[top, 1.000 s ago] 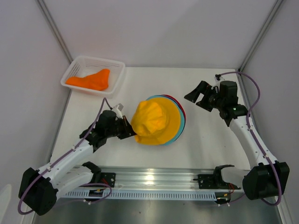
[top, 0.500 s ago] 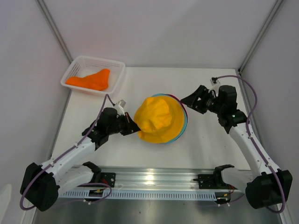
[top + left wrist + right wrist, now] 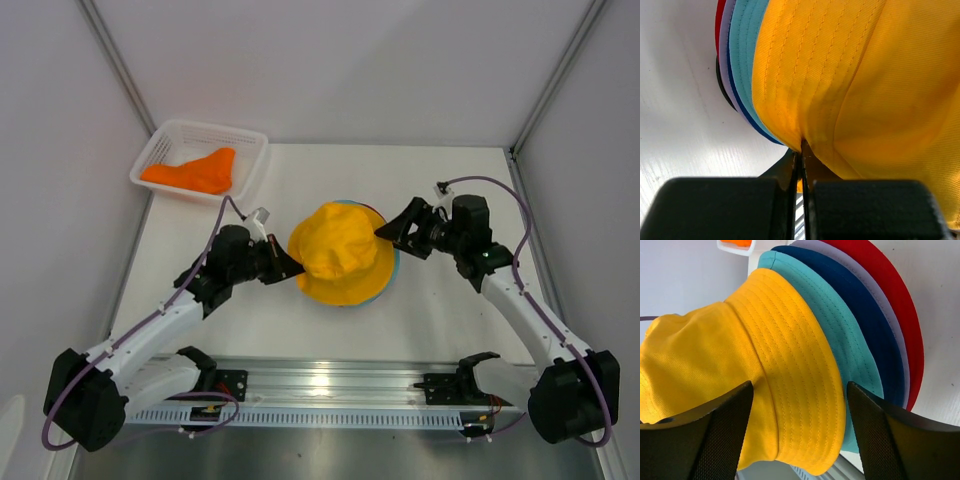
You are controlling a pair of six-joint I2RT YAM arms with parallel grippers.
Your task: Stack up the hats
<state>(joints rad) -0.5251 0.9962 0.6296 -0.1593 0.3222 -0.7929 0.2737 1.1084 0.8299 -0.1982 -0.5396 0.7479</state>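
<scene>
From above, my left pincer (image 3: 290, 268) is clamped on the left brim of the yellow hat (image 3: 340, 255), which tops the pile in the middle of the surface (image 3: 440, 310). My right pincer (image 3: 388, 232) is at its right edge.

Left wrist: my fingers are pinched tight on yellow fabric.

Right wrist: my jaws are wide apart and grip nothing. The yellow brim shows between them, lying over the teal hat (image 3: 840, 335).

Two slim arms, left arm (image 3: 150, 330) and right arm (image 3: 525, 300), white shells over black joints, bulky black bases (image 3: 85, 400), thin purple cable (image 3: 487, 179) looped behind each wrist, right gripper (image 3: 799, 390) with matte black fingers (image 3: 715, 440), finely dimpled inner faces
</scene>
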